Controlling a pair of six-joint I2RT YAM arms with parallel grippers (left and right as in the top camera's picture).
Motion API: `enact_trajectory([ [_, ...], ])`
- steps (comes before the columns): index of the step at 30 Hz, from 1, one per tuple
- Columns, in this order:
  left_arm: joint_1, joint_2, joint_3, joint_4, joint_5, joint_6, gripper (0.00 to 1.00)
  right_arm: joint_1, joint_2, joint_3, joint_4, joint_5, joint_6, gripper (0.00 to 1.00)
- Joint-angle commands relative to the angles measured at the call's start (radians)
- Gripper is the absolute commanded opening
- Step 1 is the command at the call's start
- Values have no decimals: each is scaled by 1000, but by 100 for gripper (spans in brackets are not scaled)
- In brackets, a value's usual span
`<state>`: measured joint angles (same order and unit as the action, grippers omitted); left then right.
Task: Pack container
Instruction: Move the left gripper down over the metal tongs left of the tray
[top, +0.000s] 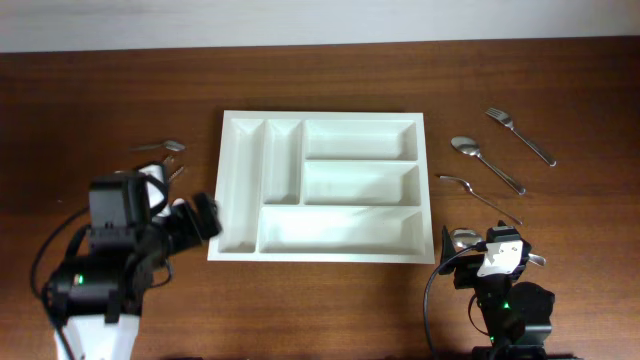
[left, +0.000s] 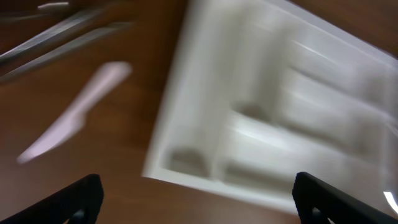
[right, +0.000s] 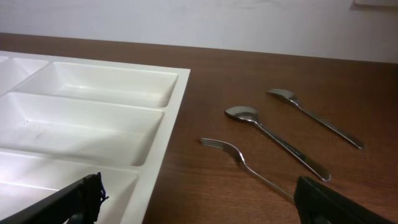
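Here the white cutlery tray (top: 340, 228) sits with all five compartments bare; left and right jaws gape empty.

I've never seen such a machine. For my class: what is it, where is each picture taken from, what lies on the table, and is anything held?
Two robot arms stand at a wooden table. One picture looks down on both: left arm, right arm. The other two come from wrist cameras, showing the left fingers and right fingers, open and holding nothing. An empty white tray lies mid-table, two spoons and two forks to its right, more cutlery to its left.
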<state>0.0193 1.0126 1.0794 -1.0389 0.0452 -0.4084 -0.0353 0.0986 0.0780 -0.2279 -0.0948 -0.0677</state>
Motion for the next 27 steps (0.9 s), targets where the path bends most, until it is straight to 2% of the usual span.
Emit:
enact_trajectory([
  [1, 34, 63, 17, 3, -317, -279, 99, 9, -11, -9, 1, -8, -2, 99],
  [5, 95, 148, 17, 5, -337, -375, 99, 9, -11, -9, 1, -8, -2, 99],
  [11, 180, 277, 17, 5, -341, -391, 99, 9, -11, -9, 1, -8, -2, 99],
  [14, 224, 339, 17, 2, -388, -390, 99, 9, -11, -9, 1, -8, -2, 99],
  [16, 247, 377, 17, 7, -419, -356, 99, 9, -11, -9, 1, -8, -2, 99],
  [19, 274, 428, 17, 35, -424, -209, 99, 9, -11, -9, 1, -8, -2, 99],
  [24, 287, 498, 17, 44, -415, -153, 99, 9, -11, -9, 1, -8, -2, 99],
  [27, 287, 527, 17, 65, -399, -39, 100, 9, -11, -9, 1, -8, -2, 99],
])
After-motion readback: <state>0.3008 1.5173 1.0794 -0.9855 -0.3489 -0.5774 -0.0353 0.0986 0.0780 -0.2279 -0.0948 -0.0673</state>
